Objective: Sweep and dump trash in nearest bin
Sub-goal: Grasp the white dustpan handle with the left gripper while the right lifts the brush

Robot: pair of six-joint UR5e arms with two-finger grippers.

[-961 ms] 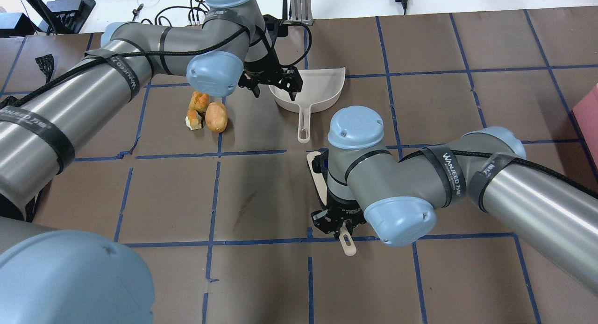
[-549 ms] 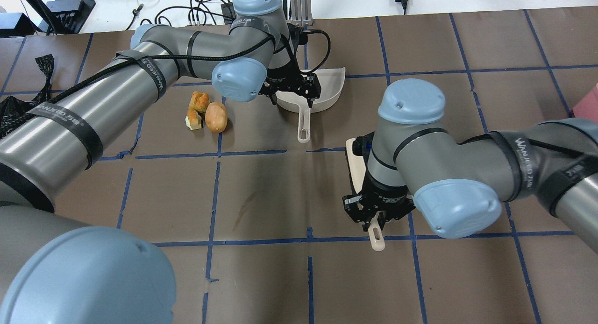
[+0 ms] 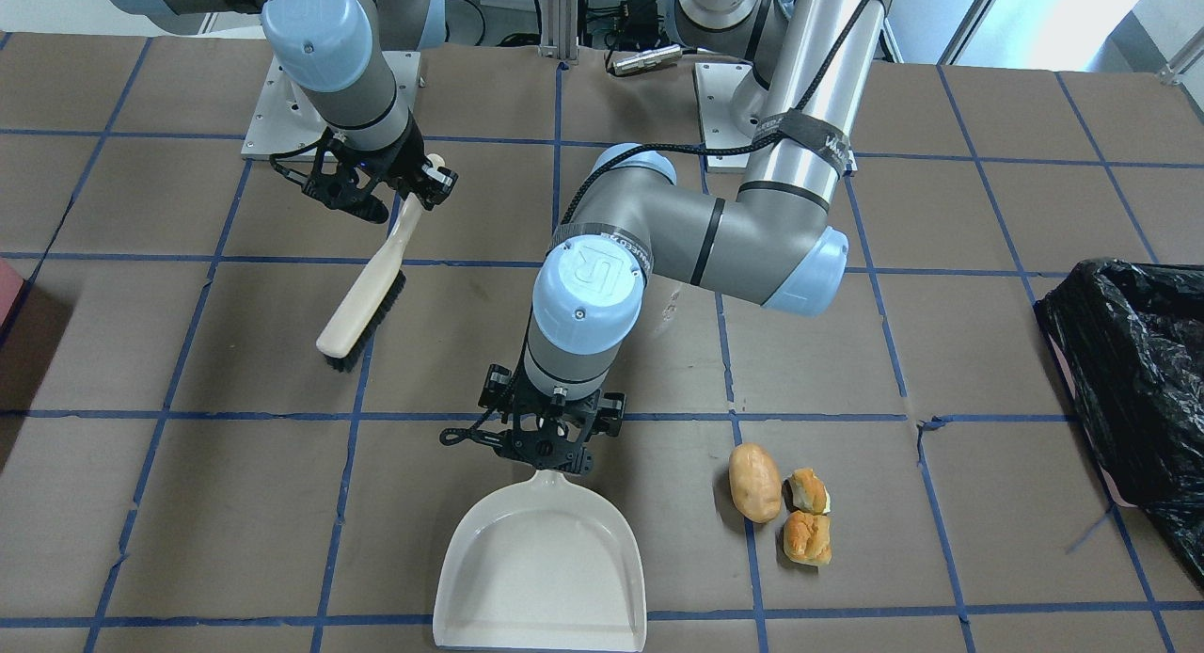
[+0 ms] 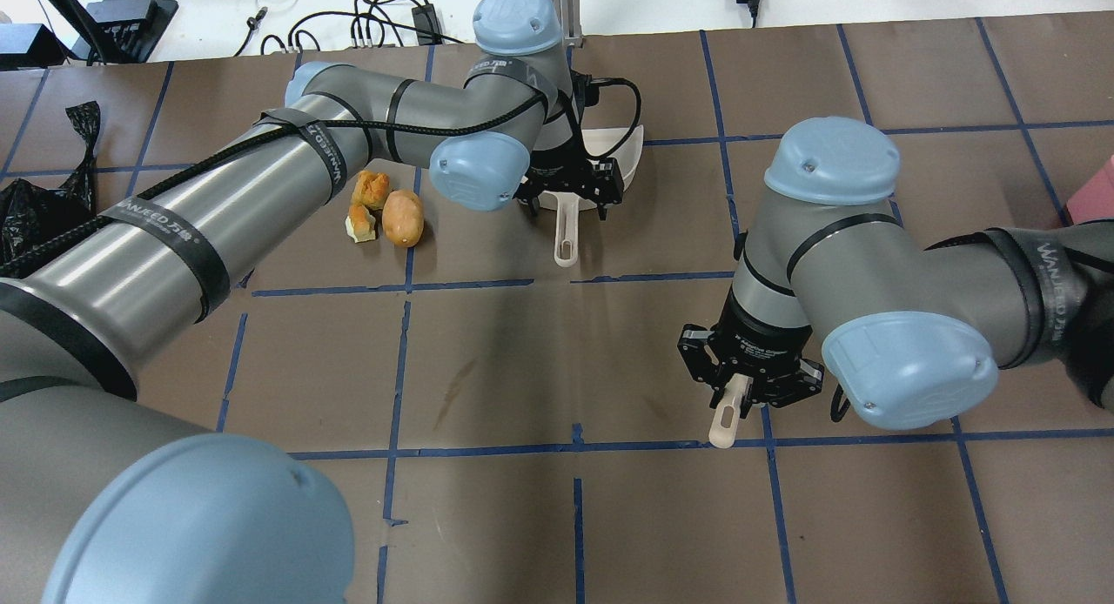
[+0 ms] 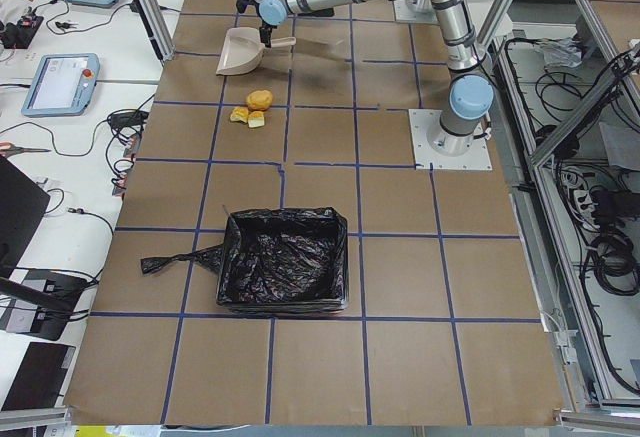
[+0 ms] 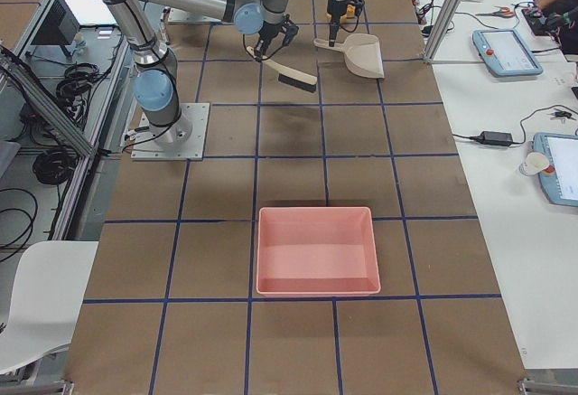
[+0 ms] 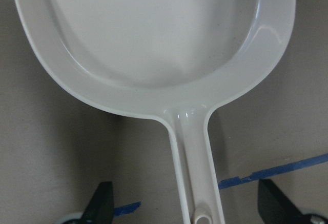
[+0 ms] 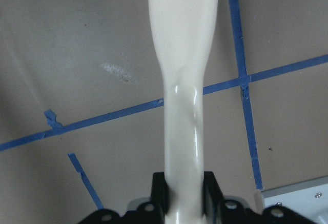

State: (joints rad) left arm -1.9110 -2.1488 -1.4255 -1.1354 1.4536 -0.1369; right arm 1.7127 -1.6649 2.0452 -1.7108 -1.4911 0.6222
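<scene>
My left gripper (image 3: 550, 449) holds its fingers (image 7: 101, 204) wide open above the dustpan handle (image 7: 197, 183), holding nothing. I should centre them before closing. The right gripper (image 4: 738, 393) clamps the brush (image 3: 362, 305).

Dustpan (image 7: 154, 44), brush handle (image 8: 180, 111): smooth glossy cream plastic; bin bag (image 5: 232, 257): crinkly glossy blk plastic; tabletop (image 4: 487, 360) matt brown
</scene>
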